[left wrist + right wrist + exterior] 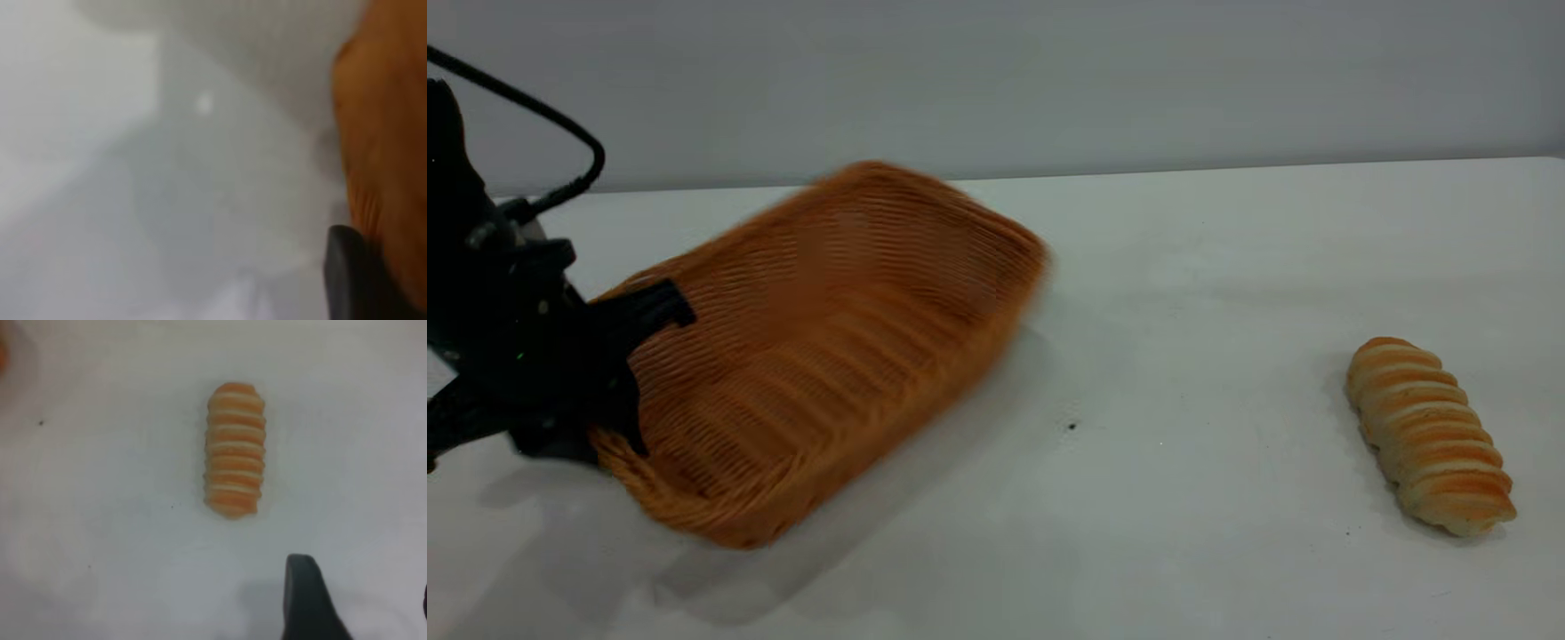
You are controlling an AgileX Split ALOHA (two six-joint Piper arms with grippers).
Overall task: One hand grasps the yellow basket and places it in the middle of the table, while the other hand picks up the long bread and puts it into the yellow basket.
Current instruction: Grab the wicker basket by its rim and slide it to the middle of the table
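The basket (827,347) sits at the left of the table (1183,498), tilted, with its right end raised off the surface and a shadow under it; its outline is smeared, so the weave reads only as soft ribs. The left gripper (636,373) is clenched on the basket's left rim, one black finger lying over the rim into the basket and the other below it outside. Most of that arm is cut off by the left edge of the exterior view, with a black cable looping above it. In the left wrist view little can be made out: an orange mass of basket (387,147) along one side, a dark finger (347,273) against it, and blurred white table (167,200) beyond. The bread (1427,436) lies flat on the table well to the right of the basket, apart from it, its long axis running near to far. The right gripper does not show in the exterior view; in the right wrist view one dark finger (303,597) hangs above the table near one end of the bread (233,450), not touching it, and the other finger is cut off, so its state cannot be told. The table is plain white with a few dark specks (1072,427), backed by a bare grey wall (1049,80).
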